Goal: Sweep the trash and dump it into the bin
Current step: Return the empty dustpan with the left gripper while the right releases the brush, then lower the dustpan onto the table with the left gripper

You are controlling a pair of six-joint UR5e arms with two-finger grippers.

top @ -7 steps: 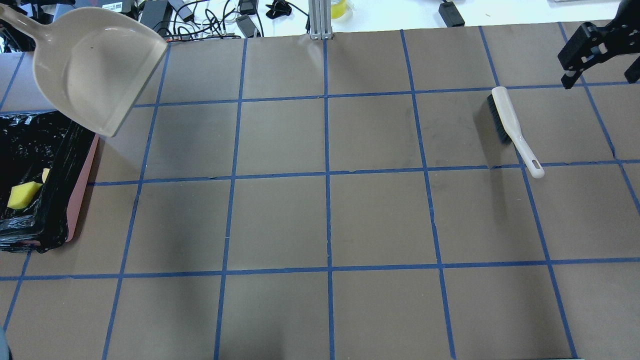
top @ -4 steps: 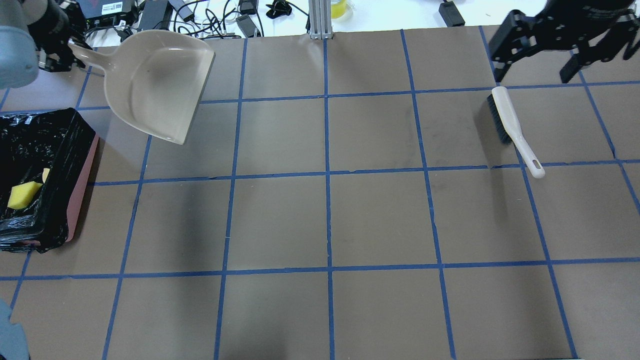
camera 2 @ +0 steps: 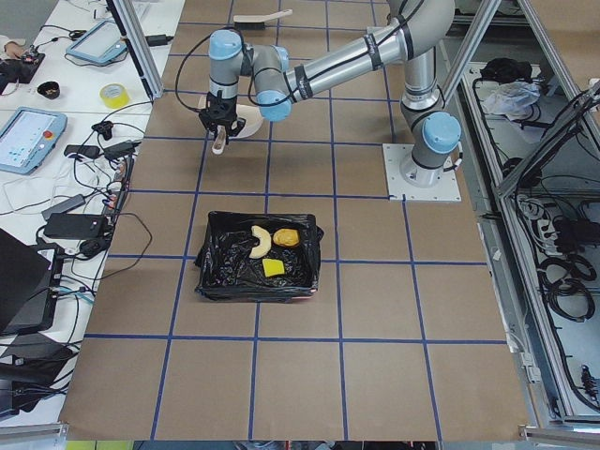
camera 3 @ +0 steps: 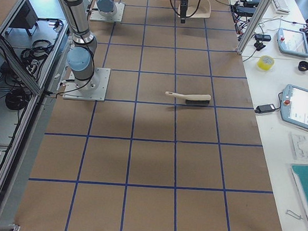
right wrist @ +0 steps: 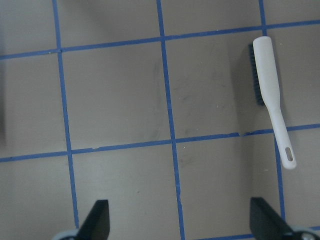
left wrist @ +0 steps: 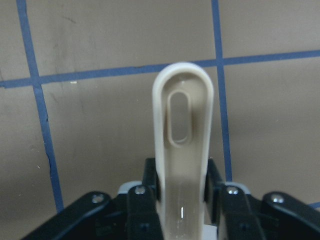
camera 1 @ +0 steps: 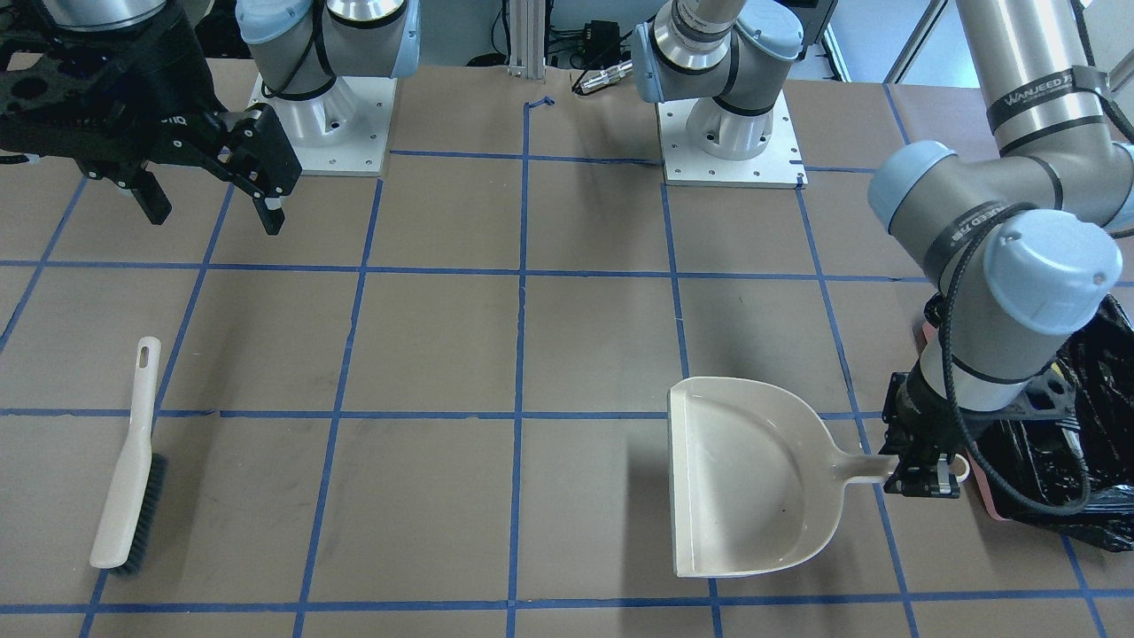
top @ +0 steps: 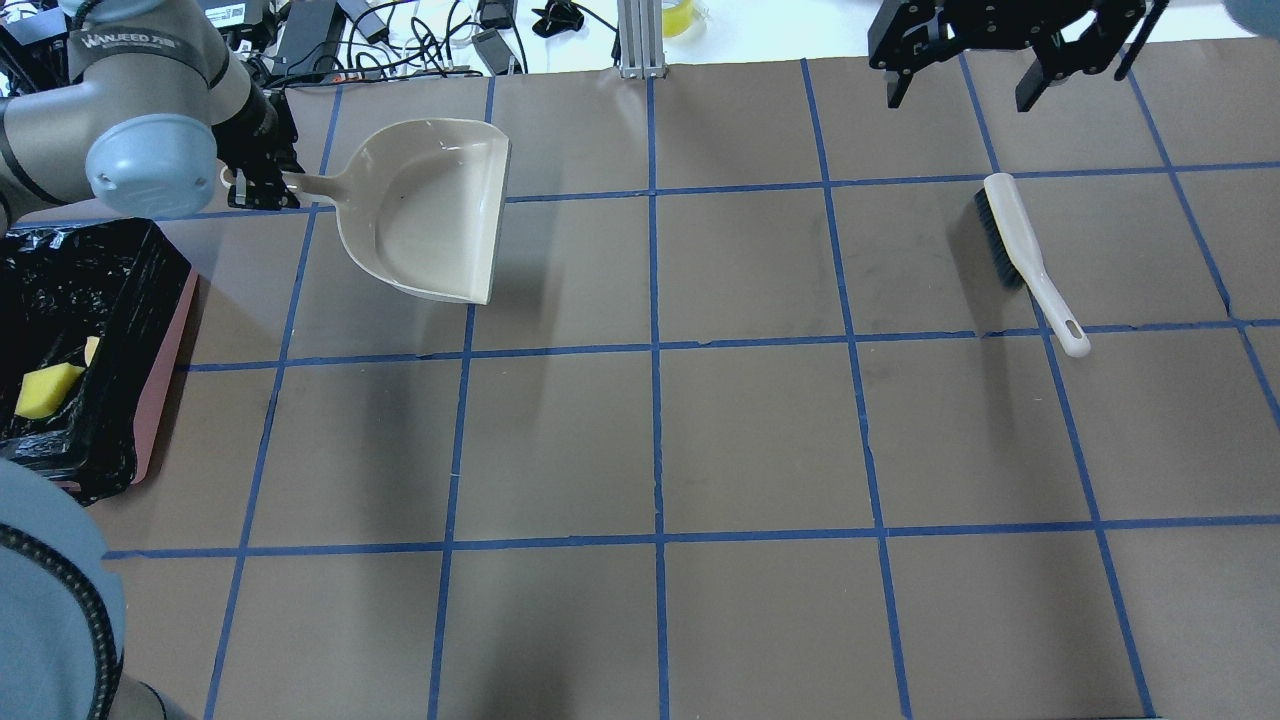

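My left gripper (top: 255, 185) is shut on the handle (left wrist: 182, 150) of the beige dustpan (top: 430, 215), which is held level and low over the table, empty, right of the bin; it also shows in the front view (camera 1: 753, 478). The bin (top: 100, 290) is pink with a black bag and stands at the table's left edge. In it lie the yellow-green wedge (camera 2: 273, 268), the golden-brown lump (camera 2: 286, 238) and the croissant-like pastry (camera 2: 262, 241). My right gripper (top: 960, 100) is open and empty, raised at the far right, beyond the brush (top: 1010, 235).
The beige brush with dark bristles lies flat on the brown, blue-taped table (top: 660, 440); it also shows in the front view (camera 1: 124, 496) and in the right wrist view (right wrist: 267, 85). Cables and devices (top: 420, 35) lie beyond the far edge.
My left arm has swung the dustpan right, away from the bin, and turned it level over the table. My right gripper has moved left along the far edge, still open.
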